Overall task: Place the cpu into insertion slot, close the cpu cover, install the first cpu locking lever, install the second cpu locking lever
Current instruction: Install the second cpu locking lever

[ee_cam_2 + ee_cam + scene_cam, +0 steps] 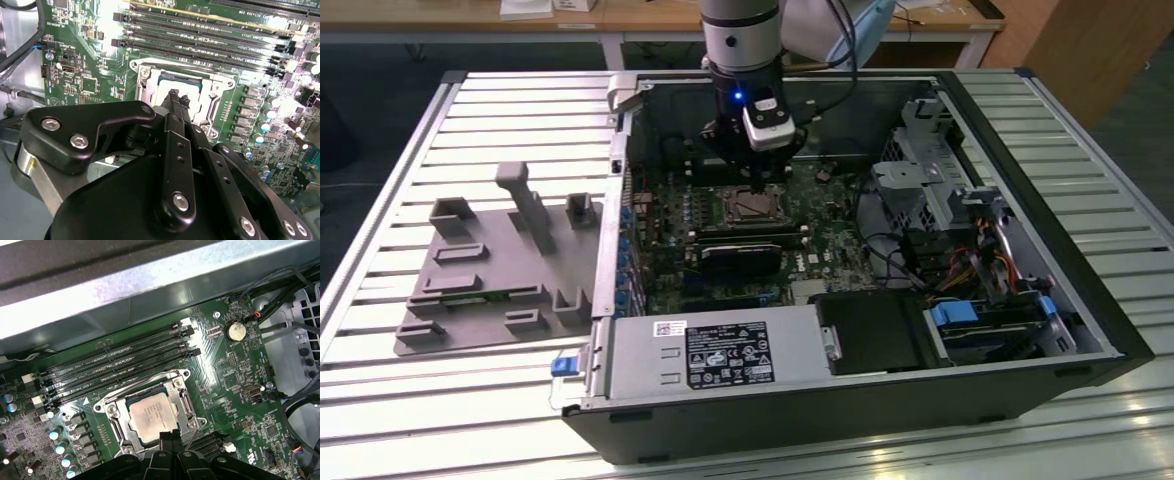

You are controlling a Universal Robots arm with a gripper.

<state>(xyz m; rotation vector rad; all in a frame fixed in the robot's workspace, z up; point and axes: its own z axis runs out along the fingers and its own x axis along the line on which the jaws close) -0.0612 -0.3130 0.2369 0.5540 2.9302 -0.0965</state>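
Exterior view: open black tower case (1067, 330) lying on a slatted metal table (400, 130); grey moulded fixture tray (494, 270) at 9 o'clock of the case. The arm stands straight down over the green circuit board (667, 260), gripper (758, 182) just above the insertion slot (750, 205). Second wrist view: matte black gripper (179, 98), fingertips (173, 96) drawn tight together with nothing between them, poised at the socket's edge. The cpu cover (197, 85), a thin silvery frame, lies flat around its square window. First wrist view: the cpu (151, 415), pale satin-metal square, sits in the insertion slot (117, 432) with the cpu cover (182, 397) closed over its rim; long black memory slots (125, 365) at 11 o'clock. My read: seating and cover done, lever work in hand, though I can't tell whether either lever is latched. That calls for a firm, narrow push on a thin springy wire.
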